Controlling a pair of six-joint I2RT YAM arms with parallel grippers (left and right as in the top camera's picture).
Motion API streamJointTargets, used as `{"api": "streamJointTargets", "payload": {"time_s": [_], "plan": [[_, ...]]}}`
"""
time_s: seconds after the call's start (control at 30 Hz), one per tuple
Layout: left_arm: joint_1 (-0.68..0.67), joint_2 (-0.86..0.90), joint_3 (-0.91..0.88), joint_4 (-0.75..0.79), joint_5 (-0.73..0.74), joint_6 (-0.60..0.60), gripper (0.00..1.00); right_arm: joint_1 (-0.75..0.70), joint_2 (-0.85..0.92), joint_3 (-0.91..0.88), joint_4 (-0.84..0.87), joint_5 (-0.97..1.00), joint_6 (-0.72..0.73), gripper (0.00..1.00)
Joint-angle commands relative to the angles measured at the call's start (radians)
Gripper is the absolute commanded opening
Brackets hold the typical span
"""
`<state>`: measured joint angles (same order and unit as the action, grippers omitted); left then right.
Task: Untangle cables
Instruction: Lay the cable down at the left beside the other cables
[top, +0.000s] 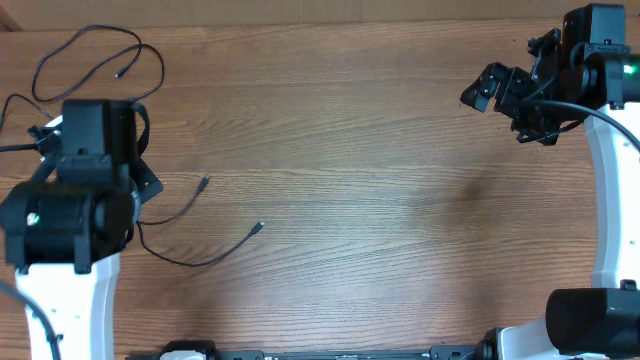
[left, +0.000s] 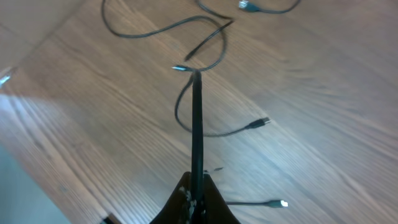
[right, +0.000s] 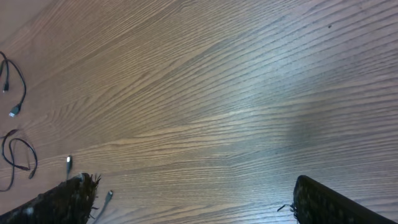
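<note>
The left arm is folded over the cables (top: 195, 260). Its left claw (left: 196, 198) is pinched together on one black cord (left: 196, 124) that runs straight out ahead of it, and the other cords loop just beyond. The right claw (right: 193, 190) hangs spread wide over bare table (top: 380, 200), well apart from the cables.
</note>
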<state>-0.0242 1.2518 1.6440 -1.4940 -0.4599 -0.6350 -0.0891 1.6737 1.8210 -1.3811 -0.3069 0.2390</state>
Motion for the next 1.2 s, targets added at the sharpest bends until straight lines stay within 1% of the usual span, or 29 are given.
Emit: {"api": "streamJointTargets", "payload": {"time_s": [0.0,0.23,0.37,0.47,0.6,0.73,0.77,0.9,1.03,1.17], "plan": [[0.005,0.031,-0.064,0.035,-0.097,-0.021,0.04,0.003,-0.011,-0.002,0.004,0.007,-0.001,1.00],[0.013,0.050,-0.119,0.121,-0.094,-0.020,0.04,0.003,-0.011,-0.002,0.004,0.007,-0.001,1.00],[0.060,0.050,-0.119,0.134,-0.059,-0.018,0.04,0.003,-0.011,-0.002,0.004,0.007,-0.001,1.00],[0.139,0.051,-0.119,0.140,-0.023,-0.011,0.04,0.003,-0.011,-0.002,0.004,0.007,-0.001,1.00],[0.253,0.051,-0.119,0.168,-0.022,0.000,0.04,0.003,-0.011,-0.002,0.004,0.007,-0.001,1.00],[0.383,0.051,-0.119,0.209,-0.005,-0.001,0.04,0.003,-0.011,-0.002,0.004,0.007,-0.001,1.00],[0.447,0.054,-0.119,0.221,0.008,-0.001,0.04,0.003,-0.011,-0.002,0.004,0.007,-0.001,1.00],[0.568,0.079,-0.119,0.271,0.007,0.001,0.04,0.003,-0.011,-0.002,0.004,0.007,-0.001,1.00],[0.643,0.125,-0.119,0.310,0.010,0.029,0.04,0.003,-0.011,-0.002,0.004,0.007,-0.001,1.00],[0.661,0.190,-0.119,0.356,0.007,0.038,0.04,0.003,-0.011,-0.002,0.004,0.007,-0.001,1.00]]}}
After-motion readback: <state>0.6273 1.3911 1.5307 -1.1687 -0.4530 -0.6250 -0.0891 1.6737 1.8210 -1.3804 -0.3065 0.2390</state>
